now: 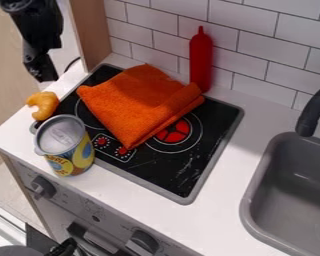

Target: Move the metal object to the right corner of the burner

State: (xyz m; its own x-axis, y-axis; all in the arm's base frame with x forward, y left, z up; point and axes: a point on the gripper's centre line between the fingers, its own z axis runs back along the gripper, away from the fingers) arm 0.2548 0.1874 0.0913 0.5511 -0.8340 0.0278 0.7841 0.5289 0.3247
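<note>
The black gripper (46,72) hangs at the upper left, off the left end of the counter and apart from every object. A can with a silver metal top (66,145) and a yellow and blue label stands upright at the stove's front left corner, beside the two red-marked dials. The black burner plate (169,172) has a grey rim and a red-centred ring right of its middle. A folded orange cloth (132,102) covers much of the plate's back and left part, partly hiding both rings.
An orange-yellow curved piece (44,105) lies left of the stove, behind the can. A red bottle (201,62) stands by the tiled wall behind the cloth. At the right are a grey sink (289,190) and a dark faucet (314,110). Knobs line the counter's front.
</note>
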